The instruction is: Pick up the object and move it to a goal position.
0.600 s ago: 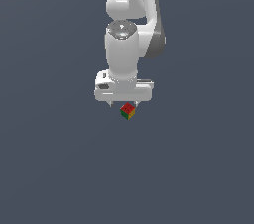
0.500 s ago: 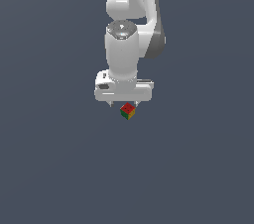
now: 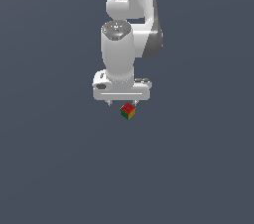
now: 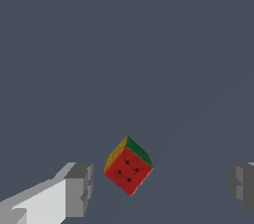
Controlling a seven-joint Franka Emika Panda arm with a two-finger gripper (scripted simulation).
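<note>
The object is a tiny cube (image 3: 128,111) with red, green and yellow faces with dark dots. It lies on the flat dark grey surface just below the white gripper (image 3: 122,102) in the exterior view. In the wrist view the cube (image 4: 128,165) sits between the two grey fingertips (image 4: 79,189), with a clear gap on each side. The gripper (image 4: 161,186) is open and holds nothing. Its fingers are mostly hidden behind the hand in the exterior view.
The white arm (image 3: 131,15) rises above the hand towards the top of the exterior view. Plain dark grey surface (image 3: 54,168) lies all around.
</note>
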